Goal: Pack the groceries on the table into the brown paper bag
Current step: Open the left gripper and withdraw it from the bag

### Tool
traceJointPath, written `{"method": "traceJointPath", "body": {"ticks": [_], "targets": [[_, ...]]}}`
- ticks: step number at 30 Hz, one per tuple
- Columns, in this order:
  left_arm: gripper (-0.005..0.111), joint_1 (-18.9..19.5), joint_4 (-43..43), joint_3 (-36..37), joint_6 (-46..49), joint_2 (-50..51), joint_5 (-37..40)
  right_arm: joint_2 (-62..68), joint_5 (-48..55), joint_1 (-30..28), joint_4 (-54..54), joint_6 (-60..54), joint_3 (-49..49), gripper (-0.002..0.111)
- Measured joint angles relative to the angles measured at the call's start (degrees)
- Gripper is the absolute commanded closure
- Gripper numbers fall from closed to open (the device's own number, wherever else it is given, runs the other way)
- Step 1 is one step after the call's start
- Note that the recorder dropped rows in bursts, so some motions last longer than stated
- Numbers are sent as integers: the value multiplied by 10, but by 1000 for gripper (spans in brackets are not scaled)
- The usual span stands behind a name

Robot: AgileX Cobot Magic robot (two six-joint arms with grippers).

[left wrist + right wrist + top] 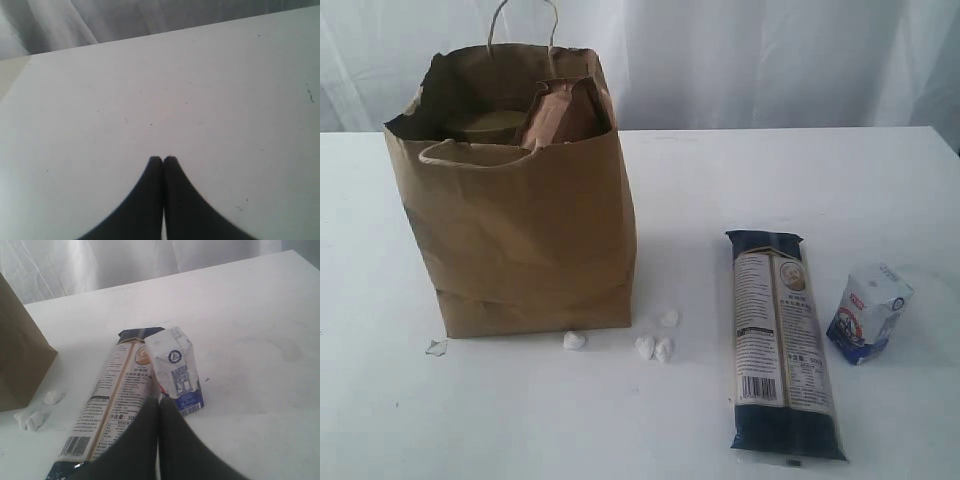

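The brown paper bag point(520, 220) stands upright on the left of the table point(770, 170). A brown-red pouch point(565, 115) pokes up inside it, beside a round pale top point(490, 123). To the right lie a long dark-blue packet point(782, 345) and a small white-blue carton point(868, 312). No arm shows in the exterior view. My left gripper point(163, 159) is shut and empty over bare tabletop point(150, 90). My right gripper point(159, 402) is shut and empty, its tips just short of the packet point(120, 395) and the carton point(176, 370).
Several small white crumbs point(655, 347) lie by the bag's front right corner, and one scrap point(437, 347) lies at its left corner. A white curtain point(770, 60) hangs behind the table. The bag's side point(20, 355) shows in the right wrist view, with crumbs point(30, 419) near it.
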Motion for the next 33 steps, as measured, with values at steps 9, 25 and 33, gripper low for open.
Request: {"method": "traceJointPath", "body": {"ticks": [9,25,33], "targets": [[107,1,-63,60,0,-217,76,0,0,0,0,0,0,108],[107,1,-374,310,289,-253,-222,0,0,0,0,0,0,108],[107,-15,-403,315,317,-254,-190,0,0,0,0,0,0,108]]}}
